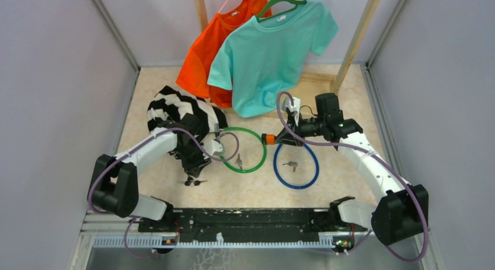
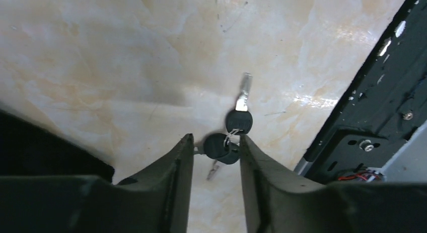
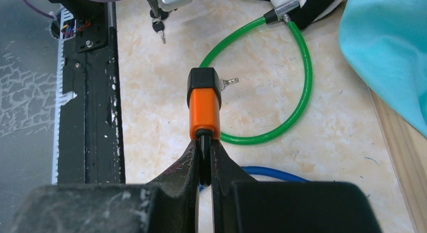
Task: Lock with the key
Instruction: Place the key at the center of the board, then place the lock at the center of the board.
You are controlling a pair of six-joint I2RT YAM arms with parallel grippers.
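Note:
My left gripper [image 1: 197, 168] [image 2: 216, 140] is opening just above a black-headed key [image 2: 221, 148] on the table; its shadow falls below. A second black-headed key [image 2: 238, 121] lies tied to it, and the pair [image 1: 195, 181] also shows in the top view. My right gripper [image 1: 284, 136] [image 3: 204, 142] is shut on the black neck of an orange object. The orange object's black cap [image 3: 203, 81] points toward the left arm. The left gripper is to the left of the orange object, well apart from it.
A green cable lock [image 1: 245, 150] [image 3: 297, 92] lies between the arms with a key [image 1: 238, 161] inside its loop. Another key bunch [image 1: 290, 164] lies inside the blue loop. A black-and-white cloth [image 1: 181, 109] lies by the left arm. Orange [image 1: 204, 54] and teal [image 1: 268, 54] shirts hang behind.

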